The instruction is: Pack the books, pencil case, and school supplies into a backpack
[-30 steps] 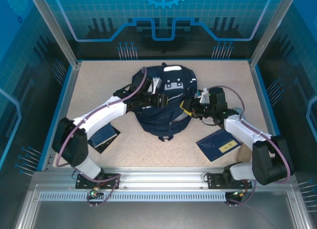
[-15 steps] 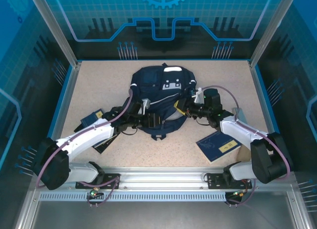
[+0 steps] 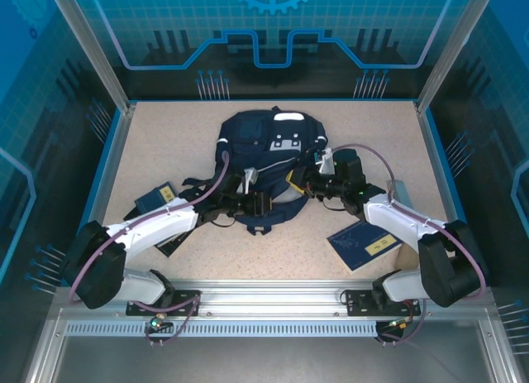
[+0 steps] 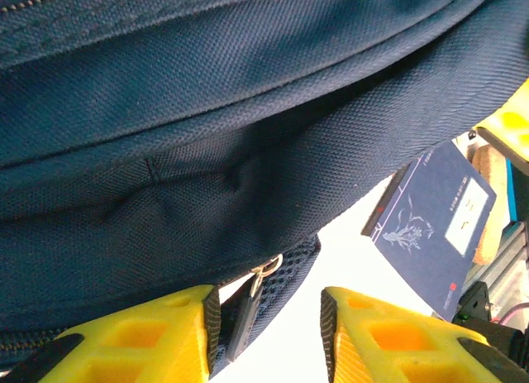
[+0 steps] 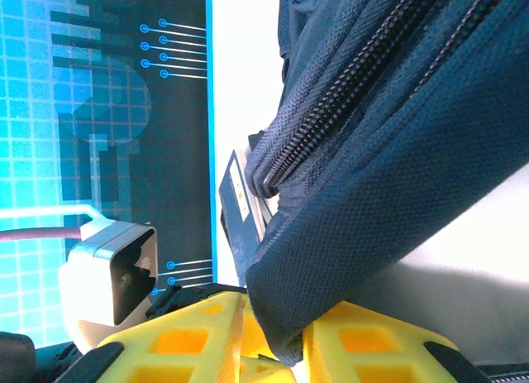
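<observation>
The navy backpack (image 3: 269, 155) lies in the middle of the table. My right gripper (image 3: 297, 183) is at its right side, shut on a fold of the backpack's fabric (image 5: 347, 234) beside a zipper. My left gripper (image 3: 263, 203) sits at the backpack's near edge. In the left wrist view its jaws (image 4: 269, 304) stand open, with a zipper pull (image 4: 248, 304) and a mesh strap close to the left finger (image 4: 157, 329). One dark-blue book (image 3: 364, 244) lies at the right front and another (image 3: 155, 198) at the left. The pencil case and school supplies are out of view.
A third dark book (image 3: 171, 242) lies partly under the left arm. A pale grey object (image 3: 398, 190) sits behind the right arm, and a tan piece (image 3: 405, 255) lies next to the right book. Blue walls ring the table; bare tabletop lies at the back corners.
My left arm swung from the backpack's middle down to its near edge, and its jaws narrowed. My right gripper shifted left and closed on the backpack fabric.
</observation>
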{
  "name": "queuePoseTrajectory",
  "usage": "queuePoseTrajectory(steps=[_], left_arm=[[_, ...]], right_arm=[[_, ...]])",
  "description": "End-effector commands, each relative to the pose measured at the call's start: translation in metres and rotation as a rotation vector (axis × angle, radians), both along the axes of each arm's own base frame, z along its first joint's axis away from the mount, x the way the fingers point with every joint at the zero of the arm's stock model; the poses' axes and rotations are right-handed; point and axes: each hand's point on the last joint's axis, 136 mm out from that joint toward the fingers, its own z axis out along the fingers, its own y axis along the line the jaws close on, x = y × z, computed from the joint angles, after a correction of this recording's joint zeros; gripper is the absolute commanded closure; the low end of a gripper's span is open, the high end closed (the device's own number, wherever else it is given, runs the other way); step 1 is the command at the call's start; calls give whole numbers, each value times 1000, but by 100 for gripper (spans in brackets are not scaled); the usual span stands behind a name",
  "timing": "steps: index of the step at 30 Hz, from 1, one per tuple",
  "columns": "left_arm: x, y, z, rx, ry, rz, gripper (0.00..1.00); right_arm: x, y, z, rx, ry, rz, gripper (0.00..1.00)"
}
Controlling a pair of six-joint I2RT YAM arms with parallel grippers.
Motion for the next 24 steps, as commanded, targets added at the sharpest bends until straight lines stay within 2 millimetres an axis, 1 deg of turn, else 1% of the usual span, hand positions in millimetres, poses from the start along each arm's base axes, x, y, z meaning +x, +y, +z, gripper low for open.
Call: queuePoseTrajectory(steps=[1,2,5,7,11,14,17,18,20,24], left_arm=[[-8,-5,-5,-18,18,-33,62],[-10,-5,-7,-23,21,-39,62],[-13,-7,-12,-20,38,-53,65],[-16,-4,-15,4,43,-54,71],[-18,1,-16,15,34,-45,78],[-19,0,-18,8,35,-42,76],[-15,3,-24,33,36,-20,69],[-14,2,-25,34,31,-17,69],[-9,-1,-23,24,22,-14,69],[-3,-10,-20,-15,17,-14,74]], right_arm=[[10,10,31,43,-84,5,74],[9,9,26,33,-63,6,74],[9,10,24,33,-55,6,74],[9,11,24,32,-53,5,74],[8,10,22,26,-48,-1,75],[8,10,22,26,-46,-2,75],[8,11,21,27,-44,0,75],[8,11,22,28,-45,1,75],[7,11,22,28,-44,2,75],[6,11,20,24,-38,3,75]])
